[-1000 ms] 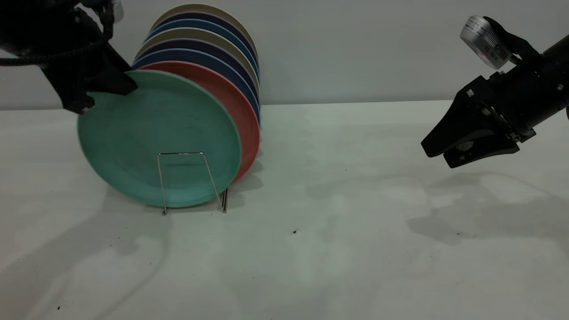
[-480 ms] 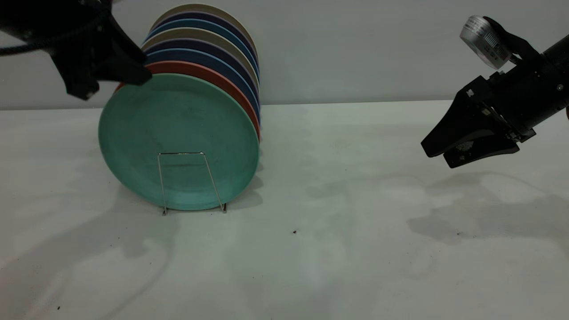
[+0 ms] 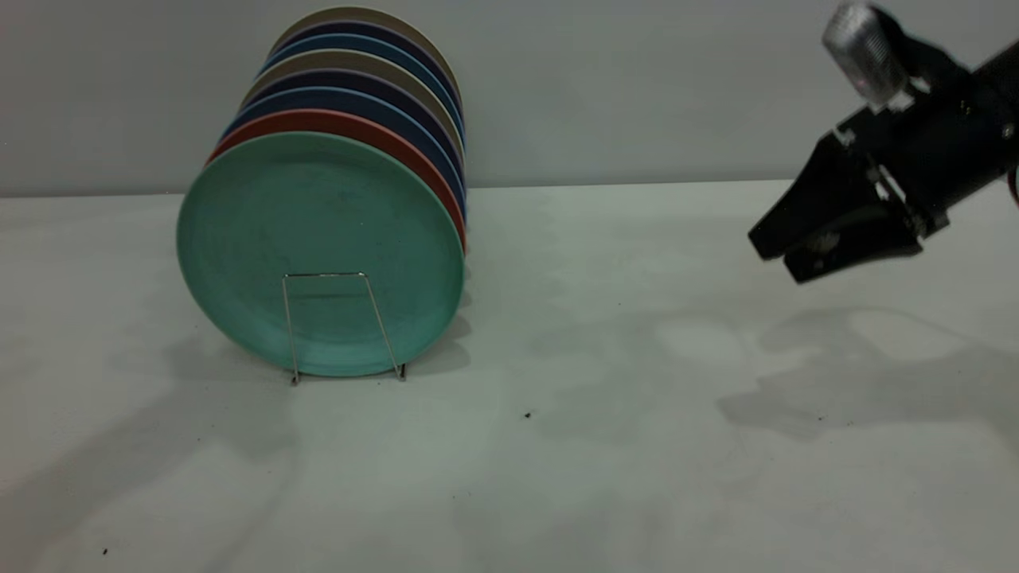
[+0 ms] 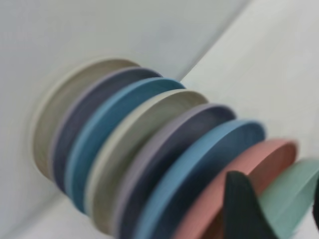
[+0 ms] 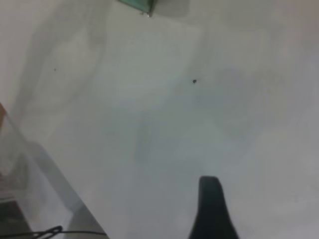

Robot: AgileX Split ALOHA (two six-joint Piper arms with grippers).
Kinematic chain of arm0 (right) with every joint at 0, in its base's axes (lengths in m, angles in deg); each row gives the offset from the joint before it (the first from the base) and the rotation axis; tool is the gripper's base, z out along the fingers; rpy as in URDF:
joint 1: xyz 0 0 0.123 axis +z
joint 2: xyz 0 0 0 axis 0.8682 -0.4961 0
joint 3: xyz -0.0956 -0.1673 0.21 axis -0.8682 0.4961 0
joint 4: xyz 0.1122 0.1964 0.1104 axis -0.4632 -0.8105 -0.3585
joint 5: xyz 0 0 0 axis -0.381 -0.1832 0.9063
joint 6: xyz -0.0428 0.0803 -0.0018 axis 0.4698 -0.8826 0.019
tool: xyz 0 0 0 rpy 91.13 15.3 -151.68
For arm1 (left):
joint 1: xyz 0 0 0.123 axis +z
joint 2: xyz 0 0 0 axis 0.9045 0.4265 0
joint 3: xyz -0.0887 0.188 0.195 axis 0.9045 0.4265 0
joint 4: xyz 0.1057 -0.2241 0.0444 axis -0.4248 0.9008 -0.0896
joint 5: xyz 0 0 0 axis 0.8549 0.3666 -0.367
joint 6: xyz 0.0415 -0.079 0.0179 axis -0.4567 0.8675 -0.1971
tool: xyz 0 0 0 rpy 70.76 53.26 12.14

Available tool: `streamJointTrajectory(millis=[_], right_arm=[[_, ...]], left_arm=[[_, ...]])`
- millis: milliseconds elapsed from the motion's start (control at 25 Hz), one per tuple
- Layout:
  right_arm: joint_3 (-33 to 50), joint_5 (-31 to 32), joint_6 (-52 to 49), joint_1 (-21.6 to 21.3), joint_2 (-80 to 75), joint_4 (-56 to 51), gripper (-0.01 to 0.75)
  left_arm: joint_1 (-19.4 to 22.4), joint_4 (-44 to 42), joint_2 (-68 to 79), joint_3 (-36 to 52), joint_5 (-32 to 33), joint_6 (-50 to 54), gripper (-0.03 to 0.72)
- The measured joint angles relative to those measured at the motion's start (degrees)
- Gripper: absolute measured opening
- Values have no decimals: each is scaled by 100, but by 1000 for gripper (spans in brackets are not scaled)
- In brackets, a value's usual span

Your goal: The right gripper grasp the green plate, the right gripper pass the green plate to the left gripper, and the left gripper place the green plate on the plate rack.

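Note:
The green plate [image 3: 318, 239] stands on edge at the front of the plate rack [image 3: 326, 275], leaning on the salmon-pink plate [image 3: 382, 135] behind it. Nothing holds it. The left gripper [image 4: 279, 204] is out of the exterior view. In its wrist view it hovers over the row of plates, one finger [image 4: 241, 204] before the pink plate, the other at the picture's edge, the green plate's rim [image 4: 291, 191] showing between them. It is open and empty. The right gripper [image 3: 776, 256] hangs above the table at the far right, open and empty.
Behind the pink plate stand several more plates, dark blue, beige and blue [image 3: 358, 72], in the same rack. A grey wall runs behind the table. A small dark speck [image 3: 527, 415] lies on the white table between rack and right gripper.
The left gripper let go of the green plate and rose out of the exterior view. The plate shifted right and settled against the pink plate. The right gripper lifted slightly.

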Motion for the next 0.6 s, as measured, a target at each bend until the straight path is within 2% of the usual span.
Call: streamJointTrajectory(millis=[80,160,240,480,600], right_arm=[[-51,-33,-280,87,316,365,546],[-112,-128,-905,278,778,1165,541],[-119,-224,-1685,521,1260,2095,540],[-119,121,-4530,1408,2596,4745,538],[-119,549,-5507,1910,3126,5537,538]], left_arm=[[69,-139,-19,0,142,1159,491],[158,-505,-19,0,365,2395,575],[248,-1016,-25,0,667,3509,628],[268,-3555,-327,0,1390,6701,617],[268,-4398,-659,0,1484,7616,582]])
